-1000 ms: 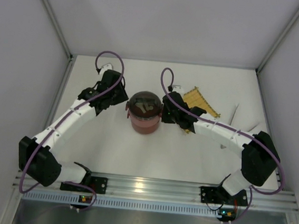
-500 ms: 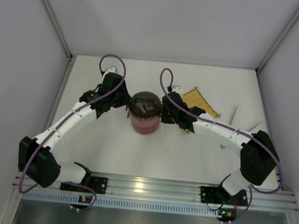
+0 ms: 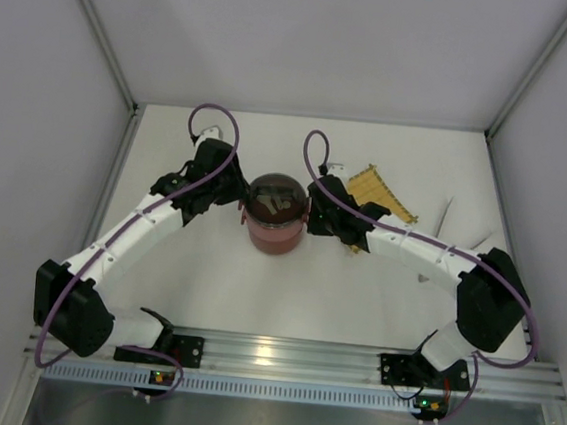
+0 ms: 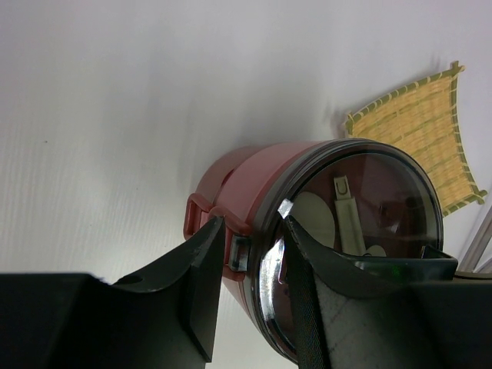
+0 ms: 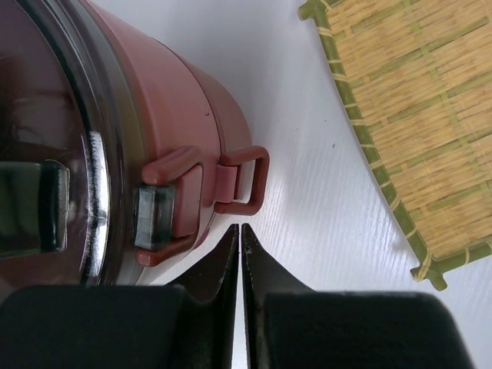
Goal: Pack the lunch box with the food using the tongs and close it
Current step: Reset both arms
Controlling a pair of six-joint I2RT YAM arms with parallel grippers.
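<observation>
Two arms curve in from the near edge and meet at the lunch box [image 3: 274, 234], which stands stacked in the middle of the table [image 3: 256, 290] under a clear domed lid [image 4: 361, 192]. Pale cutlery [image 4: 315, 219] shows through that dome; with the lid on, packing looks done and the closing is the step in hand.

On the left side, the left gripper [image 4: 250, 238] stands partly open, with the left clip [image 4: 240, 252] between its fingers; whether they press it, I cannot tell. On the right, the right gripper [image 5: 240, 228] is pinched fully closed and holds nothing, its tips just beside the looped right clasp [image 5: 231, 181].

The stack is tall and narrow, and the two arms push from opposite sides. If one pushes harder, the box could slide or tip. The closed right tips could also skid off the rounded clasp. A latch that only half catches would leave the lid loose.

Farther right lies the yellow mat [image 3: 380, 197], apart from the box. Beyond it, what look like the tongs [image 3: 446, 216] rest on the table.
</observation>
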